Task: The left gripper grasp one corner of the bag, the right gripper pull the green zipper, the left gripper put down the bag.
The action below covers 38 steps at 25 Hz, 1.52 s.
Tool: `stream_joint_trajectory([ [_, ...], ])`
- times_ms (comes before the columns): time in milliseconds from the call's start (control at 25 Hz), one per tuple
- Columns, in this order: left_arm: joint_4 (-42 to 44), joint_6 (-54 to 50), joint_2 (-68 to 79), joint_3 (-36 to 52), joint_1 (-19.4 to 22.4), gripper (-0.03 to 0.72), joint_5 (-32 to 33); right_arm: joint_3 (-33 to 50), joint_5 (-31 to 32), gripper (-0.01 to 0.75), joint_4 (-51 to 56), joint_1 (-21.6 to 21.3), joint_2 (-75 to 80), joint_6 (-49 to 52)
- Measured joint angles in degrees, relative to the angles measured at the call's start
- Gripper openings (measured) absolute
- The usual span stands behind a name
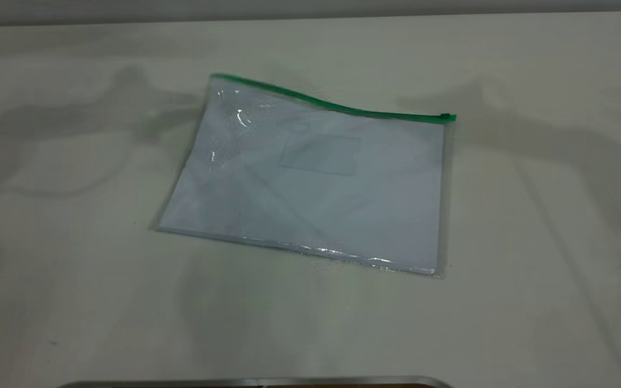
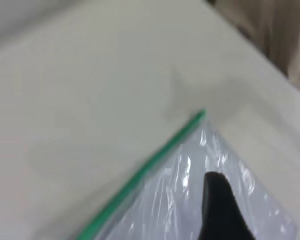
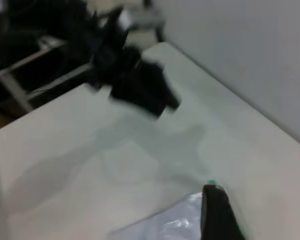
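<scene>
The bag lies flat on the table, clear plastic over white paper, with a small card pocket on its face. The green zipper runs along its far edge, and the slider tab sits at the right end. Neither gripper shows in the exterior view, only their shadows. In the left wrist view my left gripper hangs open above the bag, near the corner where the green zipper ends. In the right wrist view my right gripper is open, one fingertip in front of the zipper's left end.
A pale table carries the bag, with room on all sides. A metal edge runs along the near side. The left arm shows farther off in the right wrist view, with dark clutter beyond the table.
</scene>
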Motion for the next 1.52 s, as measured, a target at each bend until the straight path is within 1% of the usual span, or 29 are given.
stream_joint_trajectory([
  [160, 1.46, -6.03, -10.47, 0.00, 1.78, 0.459, 2.10, 0.00, 5.84, 0.471, -6.25, 0.00, -8.83, 7.76],
  [280, 4.91, -9.16, -19.08, 0.00, 1.96, 0.448, 2.10, 0.01, 8.69, 0.471, -10.76, 0.00, -13.43, 14.32],
  [440, 9.97, -14.67, -28.84, 0.00, 2.02, 0.447, 2.10, 0.06, 9.55, 0.471, -19.33, 0.00, -19.39, 26.81],
  [600, 14.43, -25.24, -38.68, 0.00, 2.02, 0.447, 2.10, 0.07, 9.76, 0.463, -32.11, 0.00, -25.27, 41.86],
  [720, 20.84, -32.36, -46.33, 0.00, 2.02, 0.447, 2.10, 1.17, 9.76, 0.451, -42.11, 0.00, -30.79, 51.34],
  [800, 26.44, -36.17, -50.58, 0.00, 2.02, 0.447, 2.15, 3.10, 9.76, 0.445, -47.61, 0.00, -34.70, 55.12],
  [960, 34.49, -44.29, -57.49, 0.00, 2.02, 0.447, 2.15, 9.83, 9.76, 0.438, -54.60, 0.00, -42.81, 59.97],
  [1080, 38.72, -49.36, -60.87, 0.25, 2.02, 0.447, 2.15, 16.94, 9.76, 0.439, -56.64, 0.00, -48.57, 61.68],
  [1200, 42.63, -53.52, -63.76, 3.01, 2.02, 0.447, 2.15, 25.33, 9.76, 0.439, -57.85, 0.00, -53.21, 62.05],
  [1320, 46.74, -56.12, -66.66, 9.12, 2.02, 0.447, 2.15, 34.24, 9.76, 0.439, -58.99, 0.00, -57.23, 62.10],
  [1400, 48.70, -57.90, -68.54, 14.82, 2.02, 0.447, 2.15, 41.08, 9.76, 0.439, -59.93, 0.00, -59.58, 62.28],
  [1520, 50.34, -60.01, -71.09, 24.06, 2.02, 0.447, 2.15, 48.68, 9.76, 0.439, -61.25, 0.00, -62.34, 62.52],
])
